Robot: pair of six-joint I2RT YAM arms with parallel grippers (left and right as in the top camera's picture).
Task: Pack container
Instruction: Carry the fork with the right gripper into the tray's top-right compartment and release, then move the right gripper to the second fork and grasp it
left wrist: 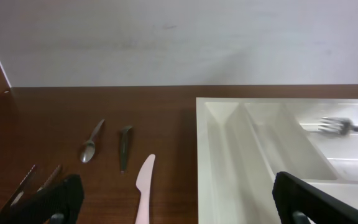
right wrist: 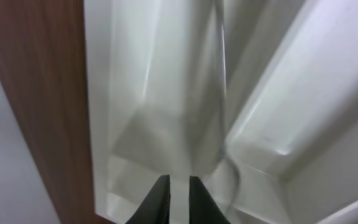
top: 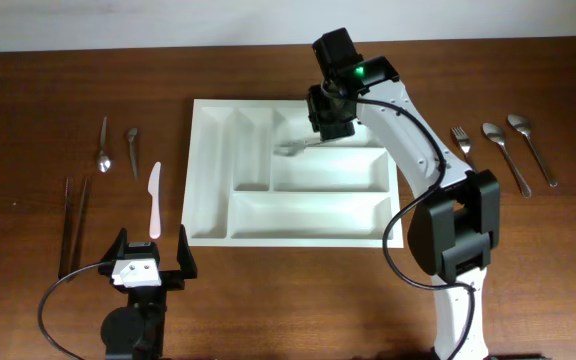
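Observation:
The container point(top: 213, 170) is a large white compartment tray in the middle of the table; it also shows as the container point(left wrist: 229, 155) and the container point(right wrist: 135, 74). A metal fork point(top: 293, 148) is falling into its upper wide compartment and looks blurred as the fork point(left wrist: 335, 126) and the fork point(right wrist: 222, 93). My right gripper point(top: 330, 125) hangs over that compartment, just right of the fork's tines. Its fingers point(right wrist: 160, 199) stand slightly apart with only the tray showing between them, the fork passing beside them. My left gripper point(top: 152, 245) rests wide open at the front left, holding nothing point(left wrist: 182, 199).
A pale pink knife point(top: 154, 200) lies left of the tray, just ahead of my left gripper. Two spoons point(top: 103, 150) and dark chopsticks point(top: 73, 225) sit further left. On the right lie another fork point(top: 461, 142) and two spoons point(top: 505, 155).

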